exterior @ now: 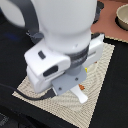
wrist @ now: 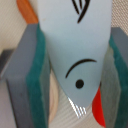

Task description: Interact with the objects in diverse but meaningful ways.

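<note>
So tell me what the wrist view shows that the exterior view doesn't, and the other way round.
Only the wrist view shows the white fish shape in detail, with its black eye and mouth markings, sitting between the green pads of the tool, with something red and something orange beside it. Only the exterior view shows the arm's white body and a bowl at the far corner. Both show the tool and the fish.

Smooth, faintly glossy plastic on the white fish shape (wrist: 75, 45), matt teal rubbery pads (wrist: 37, 75) on dull grey fingers, coarse woven cloth for the pale mat (exterior: 97, 75), glossy white arm casing (exterior: 65, 25).
</note>
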